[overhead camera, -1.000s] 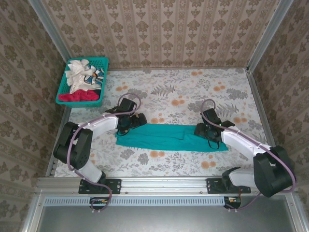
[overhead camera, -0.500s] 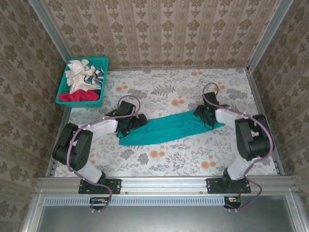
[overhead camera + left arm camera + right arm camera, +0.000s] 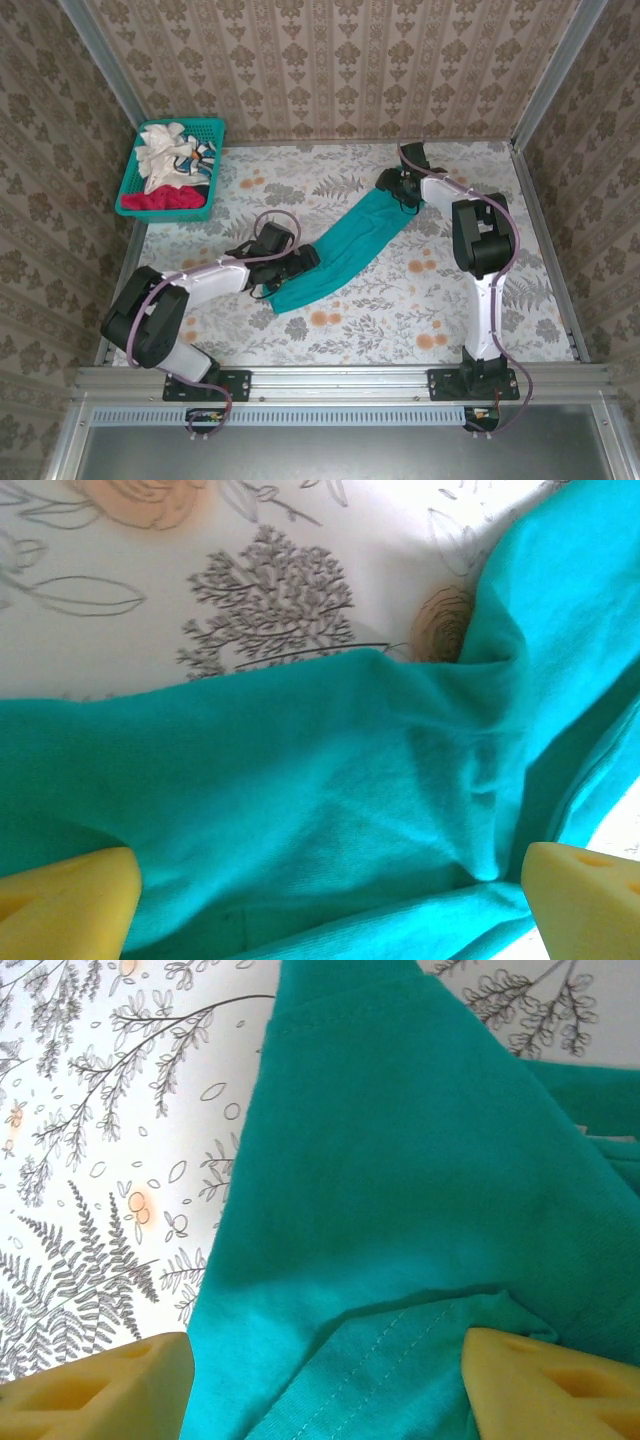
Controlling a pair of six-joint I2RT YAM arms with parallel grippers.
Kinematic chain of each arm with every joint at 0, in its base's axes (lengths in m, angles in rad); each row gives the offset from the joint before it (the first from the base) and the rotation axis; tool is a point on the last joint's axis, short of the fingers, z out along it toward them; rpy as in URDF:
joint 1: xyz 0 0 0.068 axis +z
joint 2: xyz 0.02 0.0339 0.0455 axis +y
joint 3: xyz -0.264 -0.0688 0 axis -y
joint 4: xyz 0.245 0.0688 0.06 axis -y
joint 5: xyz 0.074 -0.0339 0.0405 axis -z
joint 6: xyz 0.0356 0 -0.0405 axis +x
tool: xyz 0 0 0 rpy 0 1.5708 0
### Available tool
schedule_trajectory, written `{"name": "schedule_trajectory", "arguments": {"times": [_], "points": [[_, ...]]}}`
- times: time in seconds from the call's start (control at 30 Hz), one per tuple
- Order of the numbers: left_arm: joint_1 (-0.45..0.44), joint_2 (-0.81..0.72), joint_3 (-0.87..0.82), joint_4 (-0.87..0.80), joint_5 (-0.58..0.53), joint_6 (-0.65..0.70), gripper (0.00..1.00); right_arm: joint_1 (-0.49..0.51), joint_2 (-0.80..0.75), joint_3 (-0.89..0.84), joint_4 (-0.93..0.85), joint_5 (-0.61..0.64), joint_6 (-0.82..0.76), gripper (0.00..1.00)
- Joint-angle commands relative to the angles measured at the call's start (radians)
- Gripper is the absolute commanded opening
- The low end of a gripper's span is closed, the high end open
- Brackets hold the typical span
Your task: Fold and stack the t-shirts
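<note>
Floral-print table (image 3: 420, 300), damask-patterned wallpaper walls (image 3: 330, 60), metal corner rails (image 3: 548, 75), even light

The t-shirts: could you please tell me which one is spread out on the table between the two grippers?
The teal t-shirt: it lies stretched diagonally across the table, between the left gripper and the right gripper, while the red and white ones stay bundled in the basket.

Teal mesh basket (image 3: 214, 128) far left, floral tablecloth (image 3: 400, 310), perhaps vinyl
</note>
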Motion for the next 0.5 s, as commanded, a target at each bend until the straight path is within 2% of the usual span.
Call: {"name": "schedule_trajectory", "arguments": {"times": [0.0,0.1,0.2,0.37,0.47], "points": [[0.043,-0.068,0.021,-0.156,-0.062,0.069,1.00,0.001,-0.119,-0.043,-0.031,-0.011,-0.070,0.72],[0.098,-0.073,0.031,-0.162,-0.039,0.124,1.00,0.003,-0.250,-0.188,0.045,0.011,-0.071,0.72],[0.117,-0.020,0.099,-0.175,0.010,0.175,0.94,0.024,-0.350,-0.320,0.083,0.012,-0.067,0.72],[0.109,0.084,0.158,-0.164,0.050,0.161,0.68,0.076,-0.430,-0.461,0.126,0.002,-0.022,0.72],[0.102,0.112,0.129,-0.149,0.068,0.127,0.53,0.094,-0.412,-0.480,0.141,-0.026,-0.004,0.72]]}}
